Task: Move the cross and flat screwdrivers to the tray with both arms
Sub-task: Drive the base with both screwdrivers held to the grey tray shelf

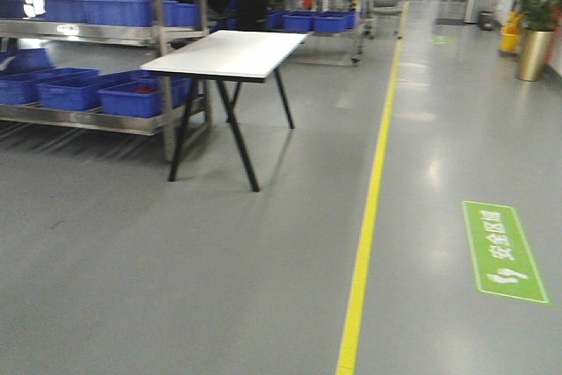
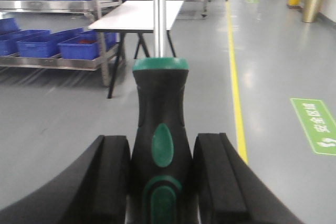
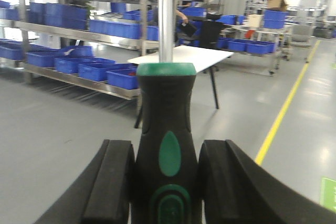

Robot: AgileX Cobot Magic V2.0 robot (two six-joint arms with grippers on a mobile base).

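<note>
Exterior front view: grey workshop floor with a white table [image 1: 230, 52] on black legs, steel shelving [image 1: 162, 50] carrying blue bins [image 1: 132, 98] just behind it, a yellow line [image 1: 373, 182] running up the floor, a green floor sign [image 1: 502, 250] to its right, and a potted plant [image 1: 536, 37] at far right. Left wrist view: the left gripper [image 2: 160, 141] is clamped on the left screwdriver [image 2: 160, 103]. Its black pads [image 2: 114, 174] press both sides of the black, green-marked handle, and the steel shaft runs straight out past the fingertips and off the top edge, so the tip type cannot be told. Right wrist view: the right gripper [image 3: 165, 145] is likewise closed on the right screwdriver [image 3: 165, 108]. The handle is centred between the pads [image 3: 116, 179], the shaft points away from the wrist, and the tip is out of frame.
</note>
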